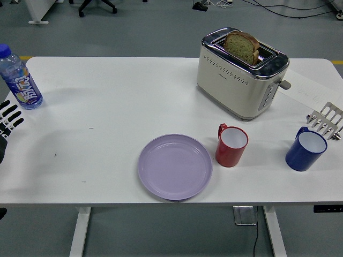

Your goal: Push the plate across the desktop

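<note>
A lilac plate [175,166] lies flat near the table's front edge, a little left of centre. It holds nothing. My left hand [7,121] shows only at the far left edge, well away from the plate, with its black-and-white fingers spread and holding nothing. My right hand [327,120] is out of view.
A red mug [231,145] stands just right of the plate. A blue mug [305,150] is farther right. A cream toaster [241,73] with a bread slice stands at the back. A water bottle [20,80] is at the far left.
</note>
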Tool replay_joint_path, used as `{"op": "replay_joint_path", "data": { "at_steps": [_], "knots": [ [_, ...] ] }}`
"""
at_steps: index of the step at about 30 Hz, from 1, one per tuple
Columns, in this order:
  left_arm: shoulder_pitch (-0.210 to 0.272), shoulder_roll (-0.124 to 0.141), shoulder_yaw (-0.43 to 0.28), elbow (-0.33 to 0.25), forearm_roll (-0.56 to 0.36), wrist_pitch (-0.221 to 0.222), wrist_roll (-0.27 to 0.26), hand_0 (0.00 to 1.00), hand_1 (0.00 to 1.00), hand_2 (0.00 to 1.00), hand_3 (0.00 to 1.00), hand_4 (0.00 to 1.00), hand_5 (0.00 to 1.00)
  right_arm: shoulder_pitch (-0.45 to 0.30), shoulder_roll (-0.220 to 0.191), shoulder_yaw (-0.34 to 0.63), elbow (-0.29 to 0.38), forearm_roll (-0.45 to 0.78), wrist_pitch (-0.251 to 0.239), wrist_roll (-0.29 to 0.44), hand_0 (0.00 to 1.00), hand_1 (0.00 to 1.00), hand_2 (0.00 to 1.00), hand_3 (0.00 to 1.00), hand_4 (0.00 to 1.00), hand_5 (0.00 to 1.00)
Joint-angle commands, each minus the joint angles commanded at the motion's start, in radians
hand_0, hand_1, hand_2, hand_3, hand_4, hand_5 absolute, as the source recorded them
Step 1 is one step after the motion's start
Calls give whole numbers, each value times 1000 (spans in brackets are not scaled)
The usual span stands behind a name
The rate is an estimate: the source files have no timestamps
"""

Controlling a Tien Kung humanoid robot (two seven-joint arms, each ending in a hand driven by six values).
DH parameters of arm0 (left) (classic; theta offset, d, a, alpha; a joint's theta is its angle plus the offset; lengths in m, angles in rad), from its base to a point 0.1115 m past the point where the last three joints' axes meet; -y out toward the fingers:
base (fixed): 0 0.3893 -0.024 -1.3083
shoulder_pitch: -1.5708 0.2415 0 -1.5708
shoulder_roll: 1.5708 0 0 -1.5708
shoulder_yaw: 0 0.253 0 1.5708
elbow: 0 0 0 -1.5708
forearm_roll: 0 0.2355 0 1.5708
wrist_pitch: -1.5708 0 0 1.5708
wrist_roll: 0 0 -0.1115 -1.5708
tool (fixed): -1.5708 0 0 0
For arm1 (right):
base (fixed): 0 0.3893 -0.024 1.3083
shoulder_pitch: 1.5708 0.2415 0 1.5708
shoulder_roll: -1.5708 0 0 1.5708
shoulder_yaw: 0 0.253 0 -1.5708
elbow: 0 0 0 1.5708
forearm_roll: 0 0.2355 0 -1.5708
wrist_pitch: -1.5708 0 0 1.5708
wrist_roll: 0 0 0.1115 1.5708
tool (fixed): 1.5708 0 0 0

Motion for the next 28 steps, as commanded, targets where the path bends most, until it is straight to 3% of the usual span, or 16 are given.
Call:
{"op": "replay_joint_path", "data": {
  "at_steps": [28],
  "knots": [
    [-8, 1, -11, 1, 1, 1, -2, 744, 768, 755, 747, 506, 998, 13, 0, 1, 0, -2, 2, 1, 630, 562, 657, 612, 166, 319]
  ]
}}
